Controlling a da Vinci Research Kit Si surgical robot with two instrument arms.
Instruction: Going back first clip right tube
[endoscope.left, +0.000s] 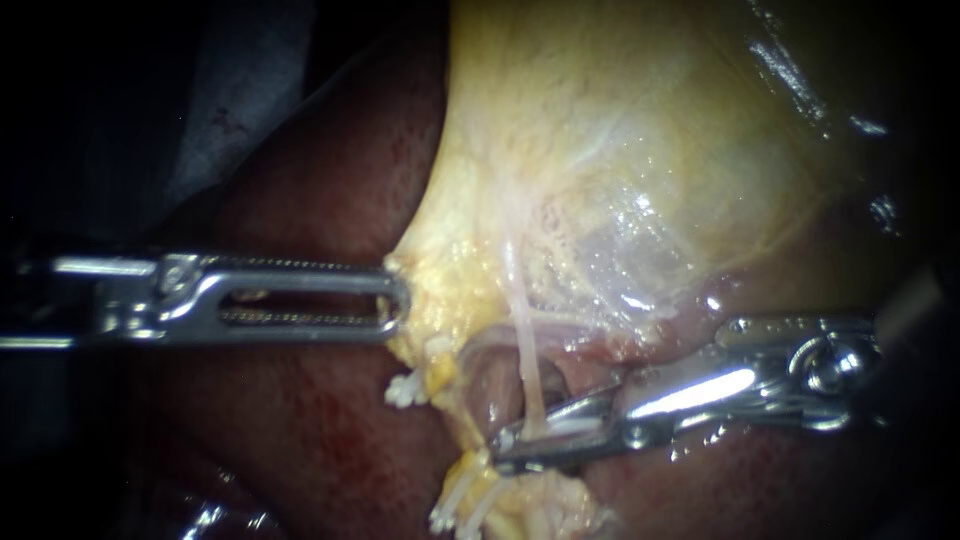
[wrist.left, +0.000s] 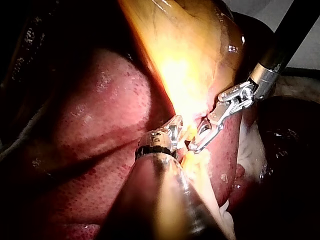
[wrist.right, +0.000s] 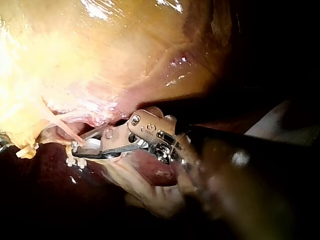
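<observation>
Endoscope view: the gallbladder (endoscope.left: 640, 130) is a pale yellow, glistening sheet over the dark red liver (endoscope.left: 320, 420).

Left instrument (endoscope.left: 397, 303): the shaft comes in flat from the left. The slotted jaws are clenched on the gallbladder's yellow fatty edge, where it meets the liver. Left wrist view agrees: the left instrument (wrist.left: 177, 126) has its jaws closed together, with yellow tissue pinched at the tip and the gallbladder (wrist.left: 190, 45) ahead of it. The liver (wrist.left: 90, 125) lies beside the shaft.

Right instrument (endoscope.left: 510, 446): it comes in from the right, low across the liver, tips pointing toward the left instrument but apart from it. A white clip (endoscope.left: 575, 425) sits between the jaws, touched from both sides, with only a narrow gap around it.

Tube (endoscope.left: 520, 330): a thin pale strand runs down from the gallbladder's underside and meets the right jaws near their tips, inside the clip. The open clip is around the tube.

Right wrist view: right instrument (wrist.right: 75, 148), clip (wrist.right: 91, 145) between the jaws, and tube (wrist.right: 57, 122) slanting down from the gallbladder (wrist.right: 75, 60) to the tips.

Left wrist view also shows the right instrument (wrist.left: 194, 146) close to the left jaws.

White plastic clips sit on the yellow tissue between the two instruments.
</observation>
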